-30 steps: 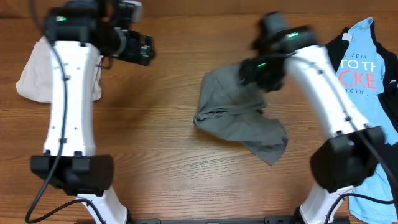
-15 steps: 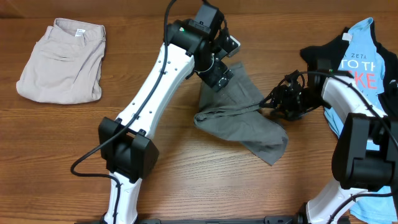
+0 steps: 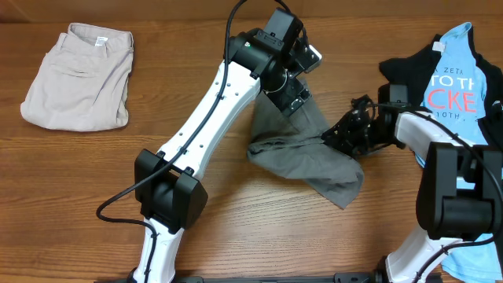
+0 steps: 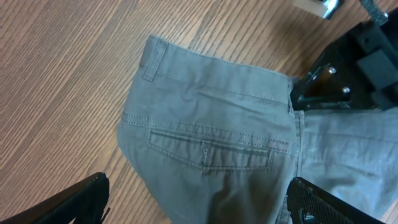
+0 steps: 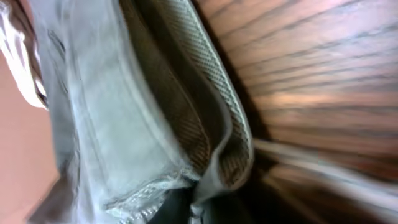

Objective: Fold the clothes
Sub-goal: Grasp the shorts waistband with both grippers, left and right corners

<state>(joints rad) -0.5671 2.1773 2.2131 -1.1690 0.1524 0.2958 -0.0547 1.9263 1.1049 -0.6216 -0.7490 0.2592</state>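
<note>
The dark grey shorts lie crumpled mid-table. My left gripper hovers open above their upper end. In the left wrist view its two fingertips stand wide apart on either side of the shorts' back-pocket panel, with nothing between them. My right gripper is at the shorts' right edge, shut on the waistband. The right wrist view shows the woven band and pale lining pinched at the jaws. It also appears as a black body in the left wrist view.
Folded beige shorts lie at the far left. A light blue red-lettered T-shirt rests over a black garment at the far right. The left arm stretches diagonally across the wooden table.
The right gripper has closed on the shorts' right edge. The left arm swung from the far left across to the shorts and now hangs over their top end.
</note>
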